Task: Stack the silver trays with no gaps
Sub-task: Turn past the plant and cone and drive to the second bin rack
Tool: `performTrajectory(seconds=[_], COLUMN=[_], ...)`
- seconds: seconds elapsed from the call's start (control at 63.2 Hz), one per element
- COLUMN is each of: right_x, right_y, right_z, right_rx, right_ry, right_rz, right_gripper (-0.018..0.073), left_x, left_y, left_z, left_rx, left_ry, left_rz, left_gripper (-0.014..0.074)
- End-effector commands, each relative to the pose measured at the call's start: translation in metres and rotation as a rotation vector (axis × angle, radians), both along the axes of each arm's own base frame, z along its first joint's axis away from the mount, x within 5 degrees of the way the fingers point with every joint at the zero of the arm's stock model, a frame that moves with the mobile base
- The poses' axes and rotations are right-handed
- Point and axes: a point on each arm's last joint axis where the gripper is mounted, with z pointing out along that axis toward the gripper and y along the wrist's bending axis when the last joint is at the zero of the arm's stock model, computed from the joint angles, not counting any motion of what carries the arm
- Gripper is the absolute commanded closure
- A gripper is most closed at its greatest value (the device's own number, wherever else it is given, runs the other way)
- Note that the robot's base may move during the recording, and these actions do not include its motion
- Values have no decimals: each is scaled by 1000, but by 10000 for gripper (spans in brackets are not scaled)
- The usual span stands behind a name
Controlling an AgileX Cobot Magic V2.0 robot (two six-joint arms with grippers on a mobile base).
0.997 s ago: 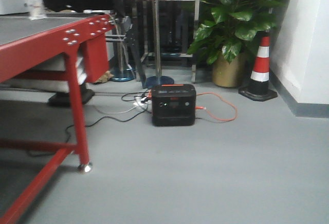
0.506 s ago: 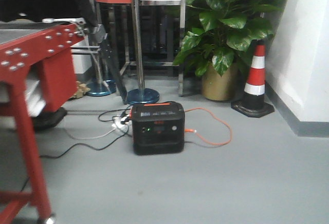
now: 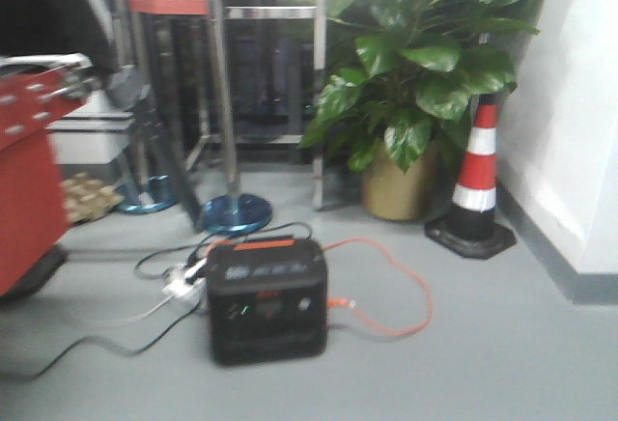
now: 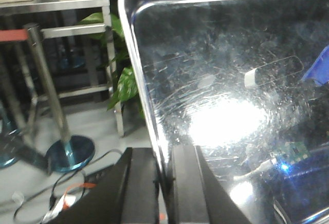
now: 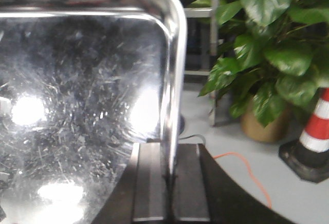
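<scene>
The jaws of your left gripper [image 4: 163, 154] are pinched shut on one thin rim of the silver tray [image 4: 231, 80]. The jaws of your right gripper [image 5: 168, 149] pinch the other rim the same way. It looks like one tray, up in the air between them, above the floor [image 4: 92, 118]. It could slip, because only thin edges are held. If one arm pulls harder, it may twist or pop out. Each held rim runs straight away from its gripper. I cannot tell which side is long.

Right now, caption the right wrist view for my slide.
Right gripper shut on silver tray rim; plant and cone behind.
</scene>
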Motion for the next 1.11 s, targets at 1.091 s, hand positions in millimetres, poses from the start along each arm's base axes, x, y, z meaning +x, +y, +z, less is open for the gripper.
performTrajectory(seconds=[1.091], right_x=[-4], right_y=[3], right_z=[13], right_rx=[9], right_ry=[-82], right_rz=[7], right_gripper=[640], left_x=[-6], left_y=[-4], left_z=[10], left_rx=[-31], left_ry=[-57], left_rz=[-36], left_gripper=[585])
